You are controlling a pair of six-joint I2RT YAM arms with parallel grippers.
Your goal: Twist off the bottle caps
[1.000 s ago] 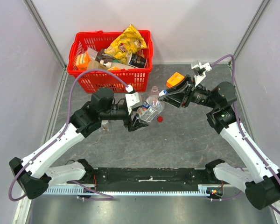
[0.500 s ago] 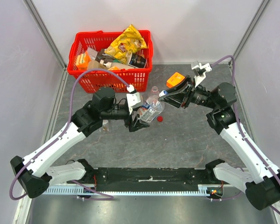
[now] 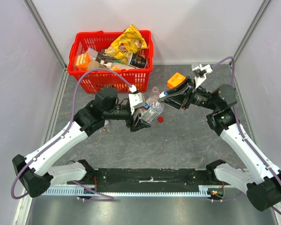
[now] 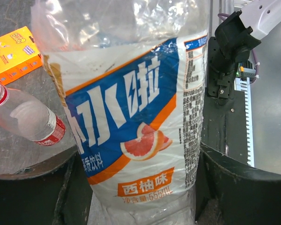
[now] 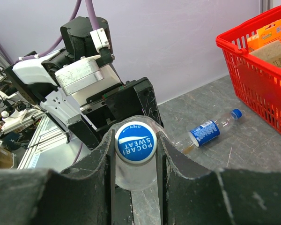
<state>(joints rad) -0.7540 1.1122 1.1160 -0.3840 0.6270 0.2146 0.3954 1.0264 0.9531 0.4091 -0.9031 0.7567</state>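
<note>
1. The blue cap (image 5: 136,142), printed with white letters, sits on the neck of a clear bottle held above the table, between the two arms.
2. The right gripper (image 3: 165,95) has its jaws closed against the ribbed sides of the blue cap, one finger on each side.
3. The blue-labelled bottle (image 4: 136,122) that carries this cap has a blue and orange label with a grapefruit slice on it. It is tilted, with its neck toward the right arm.
4. The left gripper (image 3: 139,120) grips the lower body of that bottle, with its jaws shut on either side of the label.
5. A loose red cap (image 3: 161,119) lies on the table (image 3: 178,145), just beside the held bottle on the near side.
6. A red-labelled bottle (image 4: 30,119) lies on the table beyond the held one. Its neck, with a red ring on it, runs to the picture's edge in the left wrist view.
7. A second blue-labelled bottle (image 5: 210,131) lies on its side on the table, with its own blue cap on. It is under the left arm.
8. An orange box (image 3: 175,79) lies flat near the right gripper.
9. The red basket, full of packets, stands at the far side of the table.
</note>
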